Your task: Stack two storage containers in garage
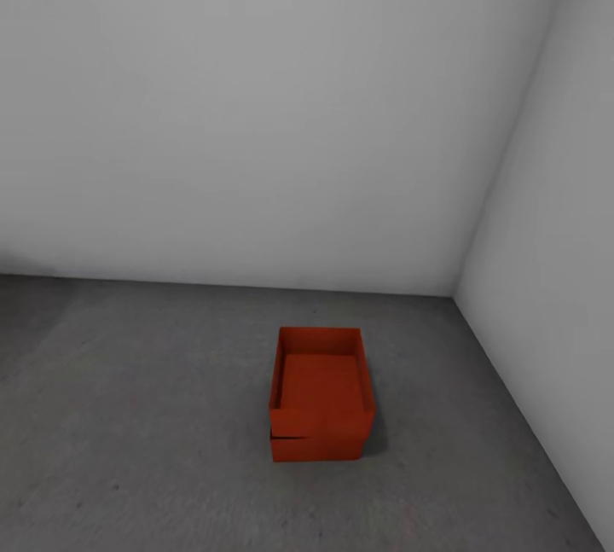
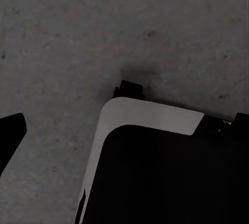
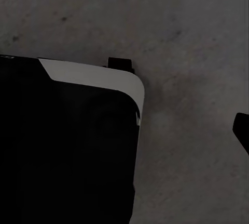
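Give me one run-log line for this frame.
scene: garage corner | upper orange-red plastic bin stacked on lower matching bin, slightly offset | base: grey concrete floor | grippers: unclear

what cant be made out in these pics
- Lower container: its inside, head view, covered by the upper container stacked on it.
- Both grippers' jaws: in the wrist views only a dark sliver and another at the picture edges, so open or shut is unclear.
- Floor behind the stack: hidden by it.
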Robot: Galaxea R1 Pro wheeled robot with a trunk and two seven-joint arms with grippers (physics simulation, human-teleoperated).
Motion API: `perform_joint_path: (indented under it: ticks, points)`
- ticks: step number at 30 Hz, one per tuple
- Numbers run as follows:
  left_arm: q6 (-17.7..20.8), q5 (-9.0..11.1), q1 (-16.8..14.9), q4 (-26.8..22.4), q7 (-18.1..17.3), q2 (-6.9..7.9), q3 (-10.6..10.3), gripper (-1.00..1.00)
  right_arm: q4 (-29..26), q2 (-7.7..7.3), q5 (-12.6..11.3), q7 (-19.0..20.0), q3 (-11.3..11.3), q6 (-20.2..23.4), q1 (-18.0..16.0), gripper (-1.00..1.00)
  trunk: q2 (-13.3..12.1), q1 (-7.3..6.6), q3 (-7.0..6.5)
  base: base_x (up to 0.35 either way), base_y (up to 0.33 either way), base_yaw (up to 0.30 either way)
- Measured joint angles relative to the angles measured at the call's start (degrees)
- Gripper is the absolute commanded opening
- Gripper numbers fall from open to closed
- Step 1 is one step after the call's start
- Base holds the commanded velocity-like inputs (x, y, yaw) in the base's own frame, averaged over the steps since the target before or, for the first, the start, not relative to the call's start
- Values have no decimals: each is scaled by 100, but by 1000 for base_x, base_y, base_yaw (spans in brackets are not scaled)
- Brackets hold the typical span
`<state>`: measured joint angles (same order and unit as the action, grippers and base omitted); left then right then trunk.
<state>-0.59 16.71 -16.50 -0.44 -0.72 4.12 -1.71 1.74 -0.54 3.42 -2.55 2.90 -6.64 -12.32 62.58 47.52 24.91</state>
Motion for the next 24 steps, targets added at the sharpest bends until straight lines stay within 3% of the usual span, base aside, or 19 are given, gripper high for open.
perform_joint_path:
  ticks: [18, 24]
  points:
    - [97, 42, 1, 33, -49, -30, -2, 100, 1, 9, 0, 0, 0, 65, 0, 100, 0, 0, -164, 0, 0, 0]
    - [99, 42, 1, 35, -55, -43, -2, 100, 1, 4, 6, 1, 0, 64, 198, 100, 0, 0, -210, 0, 0, 0]
